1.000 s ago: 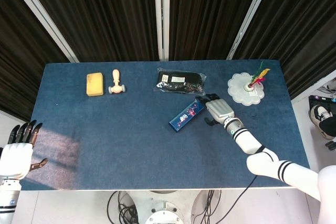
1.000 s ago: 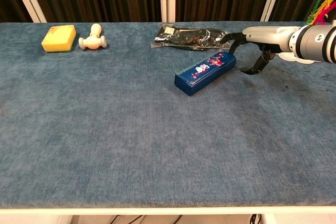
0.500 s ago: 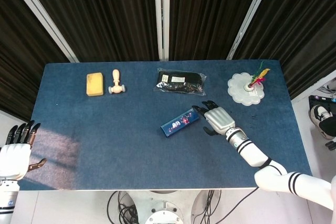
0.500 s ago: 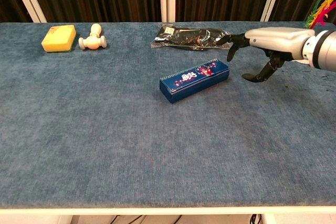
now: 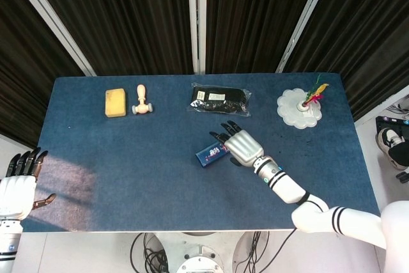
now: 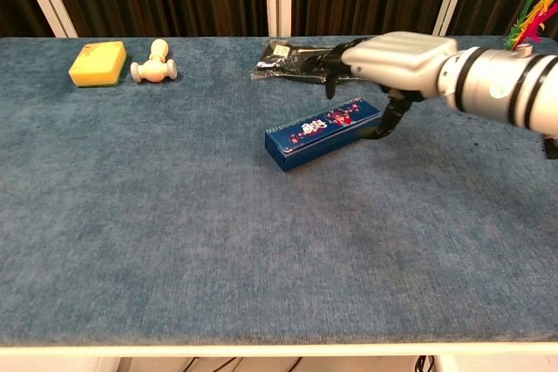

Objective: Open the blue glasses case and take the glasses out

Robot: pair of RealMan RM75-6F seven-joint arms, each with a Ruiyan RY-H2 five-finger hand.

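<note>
The blue glasses case (image 5: 209,154) (image 6: 321,131) lies closed on the blue table, a long box with a coloured print on its lid. My right hand (image 5: 240,144) (image 6: 394,58) hovers over the case's right end, fingers spread, thumb (image 6: 384,123) hanging down beside that end. Whether the thumb touches the case I cannot tell. It holds nothing. My left hand (image 5: 18,180) hangs off the table's left edge, fingers apart and empty. No glasses are visible.
A black plastic packet (image 5: 220,100) (image 6: 305,60) lies just behind the case. A yellow sponge (image 5: 115,102) (image 6: 98,63) and a small wooden roller (image 5: 141,100) (image 6: 154,64) sit at the back left. A white doily with coloured feathers (image 5: 299,107) is at the back right.
The case slid left and toward the table's middle, turning flatter. My right hand then moved left over the case's right end. The left hand barely shifted.
</note>
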